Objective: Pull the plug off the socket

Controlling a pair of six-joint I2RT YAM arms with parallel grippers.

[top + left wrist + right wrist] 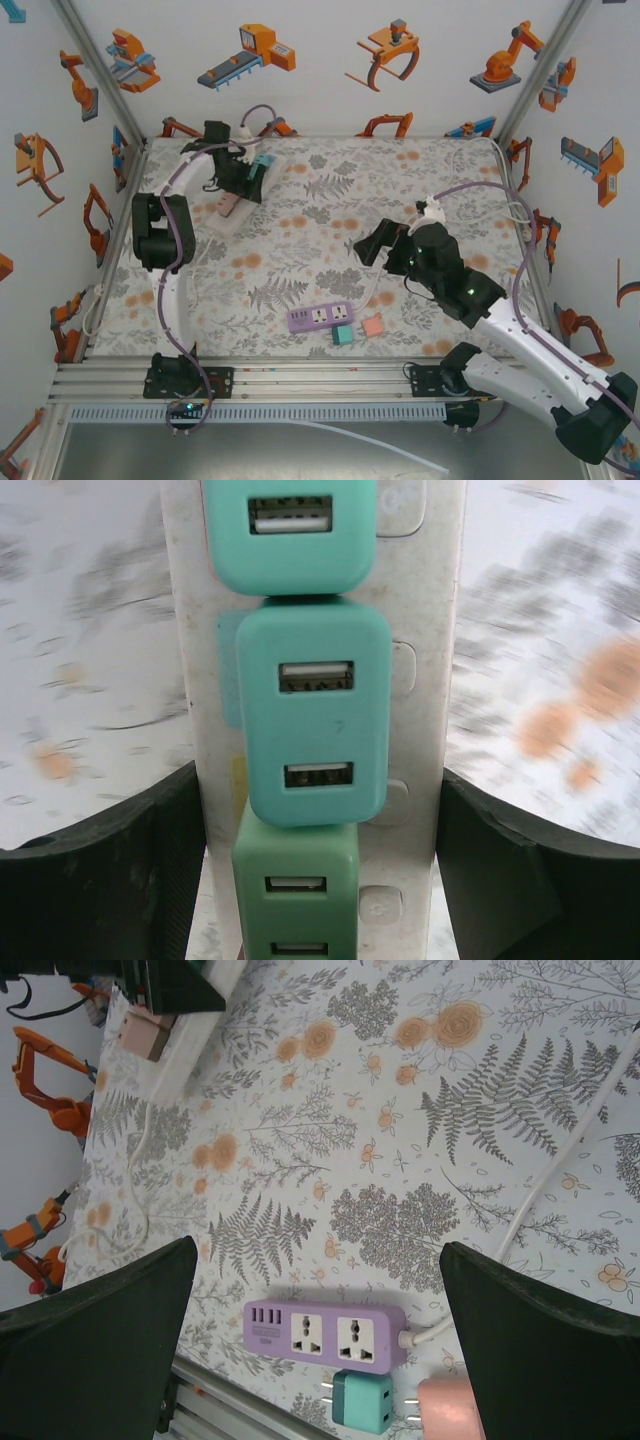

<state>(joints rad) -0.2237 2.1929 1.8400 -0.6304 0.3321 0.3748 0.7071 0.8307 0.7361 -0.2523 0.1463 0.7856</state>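
From above, the left gripper [248, 178] is at the far left corner of the floral table [330, 220], holding a white power strip [238, 205] above it. The right gripper [368, 250] hangs mid-table, its jaws spread wide with nothing between them. Near the front edge lies a purple power strip [320, 318]. A loose teal plug [342, 335] and a pink plug [373, 326] lie on the cloth just beside it.

The left wrist camera looks straight down the white power strip [425, 680], which holds three plugs in a row: an upper teal plug [290, 530], a middle teal plug [312, 710] and a green plug [295, 890], each touching the next. The left gripper [320, 772] is partly spread, its fingers [110, 870] gripping the strip.

From the right wrist, the right gripper [318, 1250] is wide apart above the purple power strip [325, 1335], whose two sockets show bare faces. The loose teal plug [362, 1400] and pink plug [450, 1410] rest with their prongs pointing left. Far off, a pink block [145, 1032] sits on the white power strip [185, 1045].
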